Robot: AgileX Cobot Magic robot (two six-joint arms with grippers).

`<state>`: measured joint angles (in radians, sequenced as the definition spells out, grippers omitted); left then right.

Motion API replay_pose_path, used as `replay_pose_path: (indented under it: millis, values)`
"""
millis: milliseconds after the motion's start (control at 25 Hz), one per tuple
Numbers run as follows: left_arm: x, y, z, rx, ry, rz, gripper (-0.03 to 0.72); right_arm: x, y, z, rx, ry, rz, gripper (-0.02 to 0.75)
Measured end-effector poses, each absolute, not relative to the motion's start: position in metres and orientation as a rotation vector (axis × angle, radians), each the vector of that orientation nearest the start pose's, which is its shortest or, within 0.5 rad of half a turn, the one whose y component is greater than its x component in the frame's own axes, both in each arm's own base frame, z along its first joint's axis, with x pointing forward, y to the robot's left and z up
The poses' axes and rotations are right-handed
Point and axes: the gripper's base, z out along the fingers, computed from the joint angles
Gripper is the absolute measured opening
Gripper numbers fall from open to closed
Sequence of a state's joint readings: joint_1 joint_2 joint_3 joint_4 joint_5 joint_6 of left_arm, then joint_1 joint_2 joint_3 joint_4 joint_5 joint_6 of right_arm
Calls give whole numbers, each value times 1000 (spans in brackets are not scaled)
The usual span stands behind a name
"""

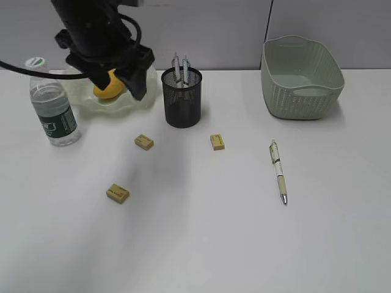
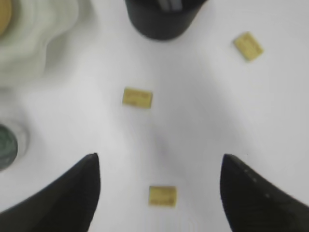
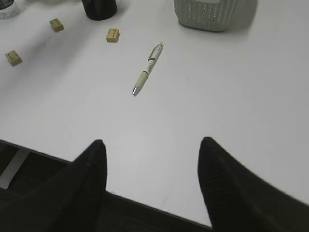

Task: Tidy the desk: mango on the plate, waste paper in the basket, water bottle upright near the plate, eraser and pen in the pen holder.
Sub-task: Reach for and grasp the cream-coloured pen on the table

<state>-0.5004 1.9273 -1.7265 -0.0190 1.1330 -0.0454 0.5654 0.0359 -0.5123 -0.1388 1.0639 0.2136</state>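
Now my left gripper (image 1: 116,85), jaws spread and empty, hangs upper left above the mango (image 1: 108,86); nearest eraser (image 1: 144,142) lies just below-right.

Bright, even light falls across the white desk (image 1: 244,244), with only soft, faint shadows beside the pen holder (image 1: 181,97) and basket (image 1: 301,76). The left wrist view is blurred throughout (the erasers (image 2: 137,97) smear at their edges). The right wrist view is sharper, its dark fingers (image 3: 87,183) slightly soft.
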Motion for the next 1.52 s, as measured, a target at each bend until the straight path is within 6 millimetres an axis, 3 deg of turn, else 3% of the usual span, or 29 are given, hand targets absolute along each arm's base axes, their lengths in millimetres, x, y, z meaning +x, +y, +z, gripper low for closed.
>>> replay_pose_path:
  millis: [320, 600, 1000, 1360, 1520]
  values:
    - [349, -191, 294, 650, 2799, -100, 576, 5, -10, 281, -359, 2046, 312, 477]
    - [314, -171, 311, 649, 2796, -100, 575, 5, -10, 281, -359, 2046, 311, 477]
    - [227, -123, 299, 643, 2754, -110, 574, 5, -10, 281, -359, 2046, 311, 477]
    - [149, -81, 280, 607, 2599, -165, 572, 5, -10, 281, -359, 2046, 311, 477]
    - [111, -60, 283, 575, 2465, -208, 568, 5, -10, 281, -359, 2046, 311, 477]
